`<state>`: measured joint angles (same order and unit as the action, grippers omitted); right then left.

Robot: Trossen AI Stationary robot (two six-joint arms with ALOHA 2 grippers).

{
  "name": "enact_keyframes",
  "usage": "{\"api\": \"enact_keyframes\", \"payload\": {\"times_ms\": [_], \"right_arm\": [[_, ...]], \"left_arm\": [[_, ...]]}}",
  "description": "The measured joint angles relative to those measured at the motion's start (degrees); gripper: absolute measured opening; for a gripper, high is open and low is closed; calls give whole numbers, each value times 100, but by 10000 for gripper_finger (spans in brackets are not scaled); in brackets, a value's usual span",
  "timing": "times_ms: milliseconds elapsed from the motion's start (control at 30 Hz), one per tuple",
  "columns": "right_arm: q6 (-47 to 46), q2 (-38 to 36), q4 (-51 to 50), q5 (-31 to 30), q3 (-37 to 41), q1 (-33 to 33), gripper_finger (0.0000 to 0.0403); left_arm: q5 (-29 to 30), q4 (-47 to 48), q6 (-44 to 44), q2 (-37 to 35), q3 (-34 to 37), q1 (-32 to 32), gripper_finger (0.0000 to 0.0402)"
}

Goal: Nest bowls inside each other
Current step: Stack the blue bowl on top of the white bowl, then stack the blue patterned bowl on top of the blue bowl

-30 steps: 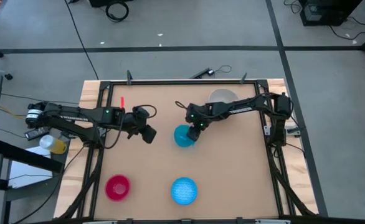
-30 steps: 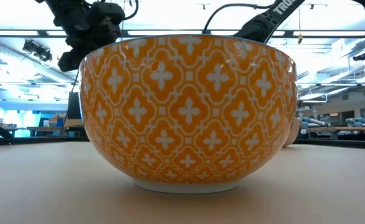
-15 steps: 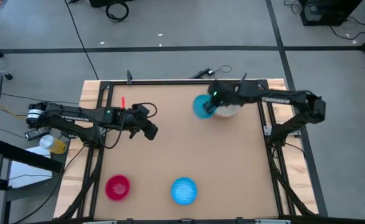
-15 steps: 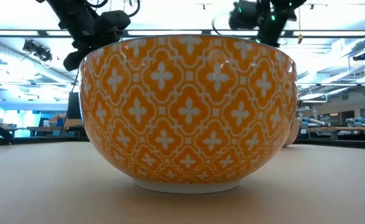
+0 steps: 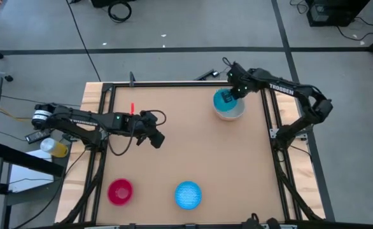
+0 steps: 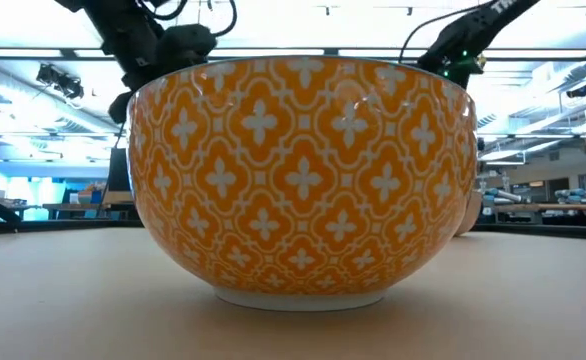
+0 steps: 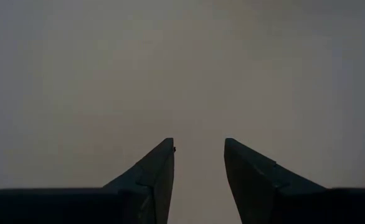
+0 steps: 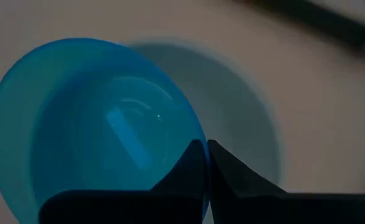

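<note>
My right gripper [image 5: 232, 95] is shut on a teal-blue bowl [image 5: 224, 100] and holds it over the white-grey bowl [image 5: 232, 112], which rests on its base at the table's far right. In the right wrist view the teal bowl [image 8: 95, 130] hangs tilted, with the white-grey bowl [image 8: 248, 124] beyond it. My left gripper [image 5: 156, 139] stands open over bare table left of centre, and nothing lies between its fingers [image 7: 198, 146]. A magenta-red bowl [image 5: 119, 191] and a glittery light blue bowl [image 5: 188, 194] sit near the front edge. My right gripper pinches the teal bowl's rim [image 8: 198, 144], one finger inside the bowl and one outside. The fingers come from above, pointing steeply down. The bowl hangs tilted below them, above the white-grey bowl. I cannot tell whether the two bowls touch.
An orange bowl with a white pattern [image 6: 303, 180] stands close in front of the low camera and hides most of the table there. Dark frame rails [image 5: 272, 137] run along the table's sides. Bare tabletop [image 5: 199, 152] lies between the arms.
My right gripper has risen from the table's middle and swung toward the far right edge. It has carried the teal bowl, now lifted clear of the table, over the white-grey bowl. My left gripper has sunk a little.
</note>
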<state>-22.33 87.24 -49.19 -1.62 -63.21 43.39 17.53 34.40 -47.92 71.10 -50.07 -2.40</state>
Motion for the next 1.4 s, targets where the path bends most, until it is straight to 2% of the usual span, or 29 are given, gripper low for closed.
{"api": "enact_keyframes", "payload": {"times_ms": [100,200,367,433,500,600,733,867,1067,1300,1400], "right_arm": [[-161,31,48,-81,258,-51,20],[-167,31,-17,-3,385,-38,47],[-223,-75,100,271,380,42,139],[-485,-230,83,142,368,47,178],[-864,-463,-86,-47,334,8,210],[-1486,-958,-301,-293,333,-263,236],[-2141,-1618,-384,-159,331,-1102,237],[-2670,-1910,-397,-369,329,-2262,227],[-3151,-1952,-146,-707,327,-3682,224],[-3169,-1828,-134,-728,327,-4714,224],[-3187,-1787,-108,-788,327,-5148,224]], "left_arm": [[-103,35,22,7,-4,-22,143],[-354,-75,143,-1,-30,-23,143],[-600,-21,652,-1,-25,-21,143],[-805,-131,1073,-1,-25,4,143],[-1264,-354,1656,-1,-25,30,143],[-1625,-656,2187,19,-25,30,142],[-2092,-1260,2396,93,-14,31,142],[-2487,-2214,2327,499,-16,-197,142],[-2523,-2873,2049,1435,-187,-979,142],[-2295,-2972,1153,2123,-611,-1610,142],[-2102,-3053,1111,2405,-799,-1918,142]]}}
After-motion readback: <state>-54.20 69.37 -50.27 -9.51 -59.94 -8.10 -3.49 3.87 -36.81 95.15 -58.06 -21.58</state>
